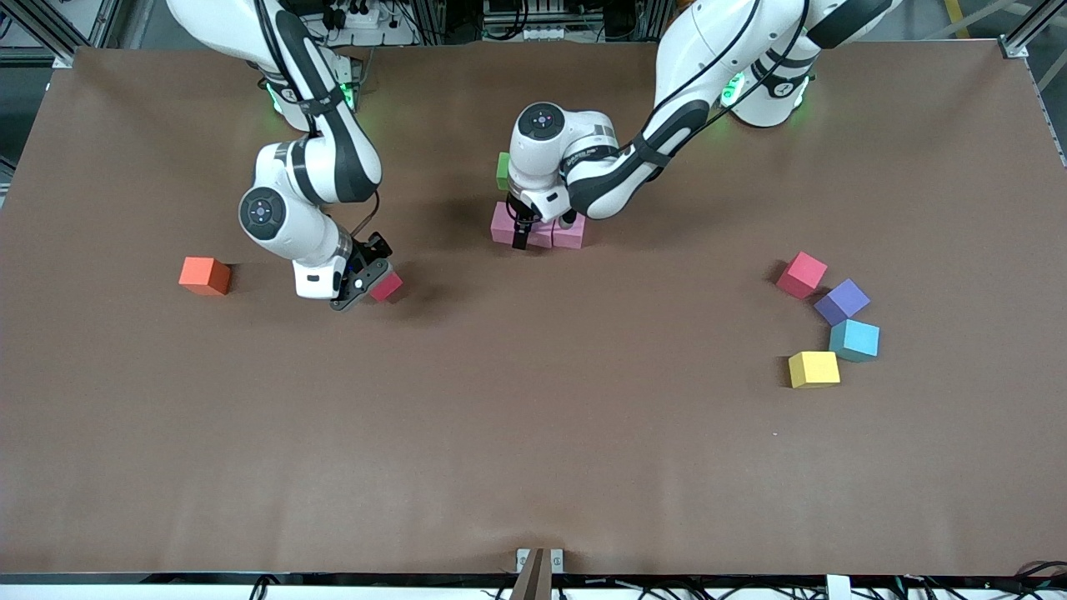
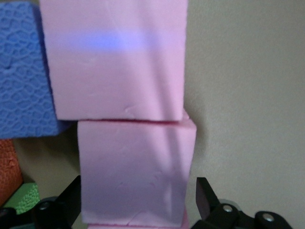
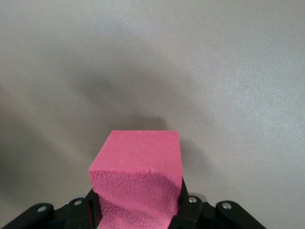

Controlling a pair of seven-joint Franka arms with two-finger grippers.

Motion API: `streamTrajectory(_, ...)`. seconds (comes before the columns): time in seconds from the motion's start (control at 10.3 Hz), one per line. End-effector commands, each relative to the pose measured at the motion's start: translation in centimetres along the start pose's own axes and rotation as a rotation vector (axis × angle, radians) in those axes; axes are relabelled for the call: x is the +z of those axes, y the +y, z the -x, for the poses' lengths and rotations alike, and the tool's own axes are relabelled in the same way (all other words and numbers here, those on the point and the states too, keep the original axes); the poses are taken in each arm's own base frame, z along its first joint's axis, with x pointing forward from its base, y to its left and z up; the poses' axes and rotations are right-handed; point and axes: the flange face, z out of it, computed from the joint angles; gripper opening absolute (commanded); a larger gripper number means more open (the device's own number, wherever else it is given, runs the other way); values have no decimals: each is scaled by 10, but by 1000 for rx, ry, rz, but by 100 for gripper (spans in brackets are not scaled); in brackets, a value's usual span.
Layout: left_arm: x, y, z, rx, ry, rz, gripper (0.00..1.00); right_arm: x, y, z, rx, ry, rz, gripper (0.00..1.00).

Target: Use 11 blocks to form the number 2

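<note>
Placing step, digit barely begun. Left hand [image 1: 528,236] sits low over the pink row [image 1: 542,231] mid-worktop, about 12 o'clock from worktop centre; its fingers stand apart on either side of a pink block [image 2: 136,171], gaps visible, so that block looks just let go. Left wrist view shows the pink blocks butted in a line, a blue block [image 2: 21,71] beside them, plus slivers of an orange block [image 2: 8,167] and a green block [image 2: 24,196]. The front view also shows the green one at the row's 11 o'clock.

Right hand [image 1: 367,287] is clamped on a red-pink block [image 3: 138,181], lifted over bare worktop toward the right arm's end, at about 8 o'clock from the row.

Loose blocks: orange [image 1: 204,276] at 9 o'clock from the right hand; red [image 1: 802,275], purple [image 1: 842,302], light blue [image 1: 854,340] and yellow [image 1: 814,369] clustered toward the left arm's end.

Next, likely: left hand lifts straight up without nudging the row, then clears out; right hand carries its block in and needs square alignment against the neighbours. Most of the eleven are still unplaced.
</note>
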Motion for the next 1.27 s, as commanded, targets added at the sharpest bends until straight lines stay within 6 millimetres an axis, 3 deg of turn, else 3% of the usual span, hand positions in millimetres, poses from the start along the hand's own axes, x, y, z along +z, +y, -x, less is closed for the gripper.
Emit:
streamTrajectory(0.0, -8, -6, 2, -196, 14, 49, 100, -4, -4, 2, 84, 15, -15, 6)
streamTrajectory(0.49, -31, -14, 11, -163, 16, 20, 100, -7, -17, 3, 139, -23, -52, 6)
streamTrajectory(0.68, -39, -17, 14, -156, 25, 4, 100, -11, -47, -6, 204, -51, -62, 6)
streamTrajectory(0.88, -52, -6, 8, -151, 22, -2, 100, -14, -65, -14, 280, -66, -52, 6)
streamTrajectory(1.17, -95, 25, -17, -102, 24, -30, 100, -16, -77, -20, 358, -64, -45, 6)
